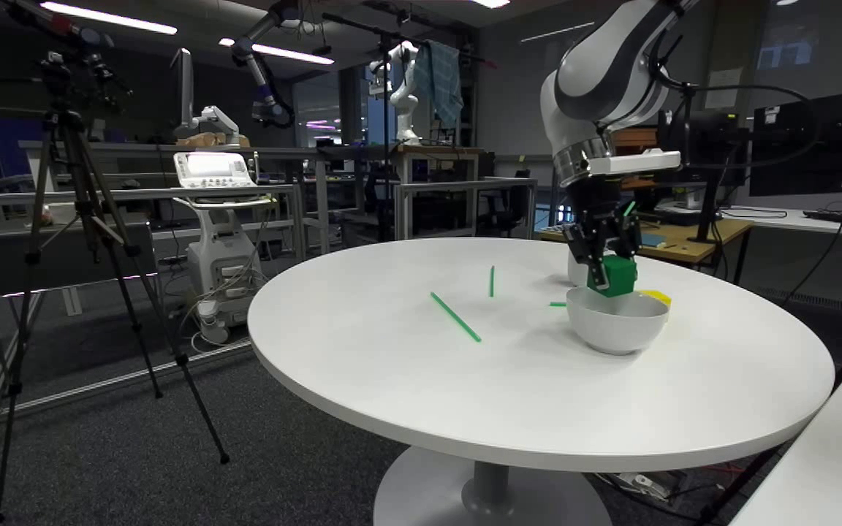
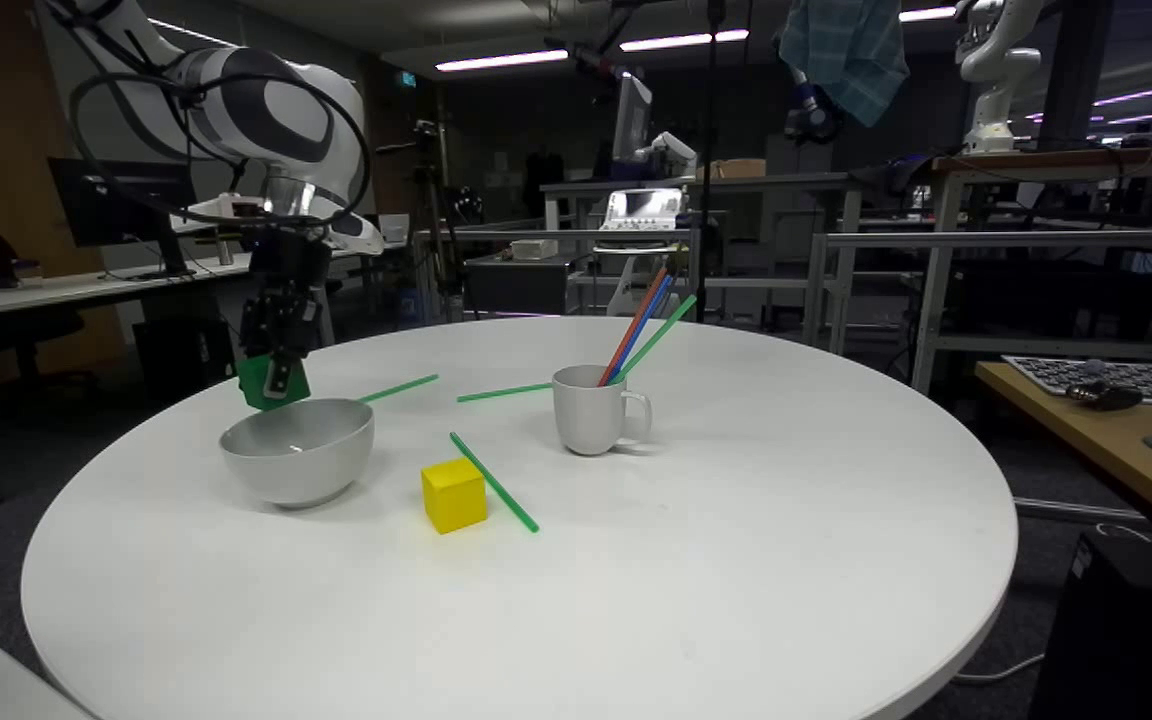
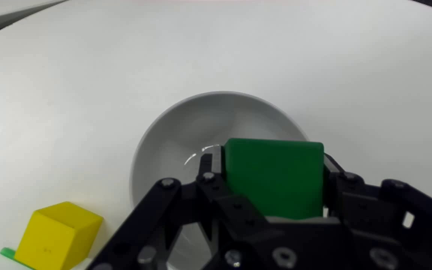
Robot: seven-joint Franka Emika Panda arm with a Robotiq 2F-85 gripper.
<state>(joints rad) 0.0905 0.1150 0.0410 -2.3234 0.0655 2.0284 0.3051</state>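
In the wrist view, your claw [image 3: 273,160] has its two fingers drawn in to the width of a green block [image 3: 274,183], gripping it by opposite sides. The block is smooth and square-edged, and hides part of a glossy, round white bowl [image 3: 174,127] below. A flat-faced yellow cube [image 3: 45,240] stands near the bowl on your smooth white tabletop [image 3: 62,97], the tip of a green stick [image 3: 7,252] showing beside it.

In an exterior view, you have the block at the bowl's rim; whether they touch cannot be told. Two further green sticks [image 1: 455,316], thin and straight, lie apart on the round tabletop.

In an exterior view, you see a white mug [image 2: 586,420] with a looped handle, upright, holding leaning red [image 2: 633,326], blue [image 2: 645,325] and green sticks.
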